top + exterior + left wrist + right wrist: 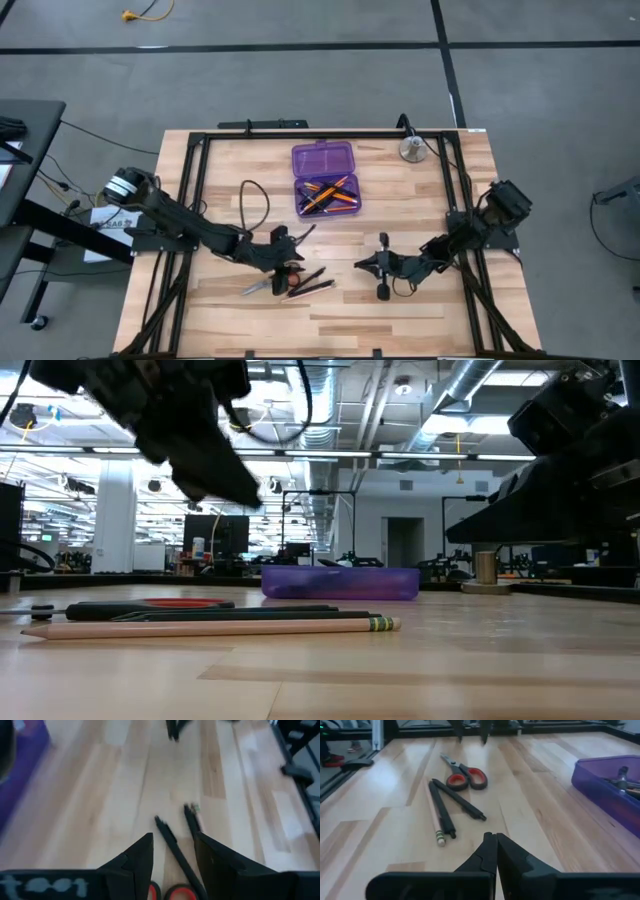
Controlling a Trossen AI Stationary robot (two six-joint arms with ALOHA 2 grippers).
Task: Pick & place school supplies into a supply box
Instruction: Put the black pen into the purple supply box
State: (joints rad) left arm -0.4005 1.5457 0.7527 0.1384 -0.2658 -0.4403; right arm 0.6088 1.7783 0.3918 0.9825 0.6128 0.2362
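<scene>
Pale wooden planks make up the bench [400, 310], framed by a black metal rail and carrying everything in play. Two dark arms reach in over its near half. The left arm comes from the left edge, and its left gripper [290, 258] hangs just above the loose supplies with its two dark fingers [142, 855] spread apart and holding nothing; in the left wrist view a black pen runs up between them. The right arm comes from the right edge, and its right gripper [368, 264] sits low over bare wood, near the loose items but apart from them, its fingers pressed together and empty in the right wrist view.

Toward the far middle of the bench lies the small translucent purple plastic supply box [324, 180], opened flat with its equal-sized lid on the far side. The near half holds several orange pencils and dark pens lying crossed. A round silver metal disc [411, 149] stands near the far right corner, well apart from the box.

Under the left gripper lie red-and-black-handled scissors [462, 774], two slim black pens [451, 802] and one thin pale wooden pencil [434, 818] close beside them.
</scene>
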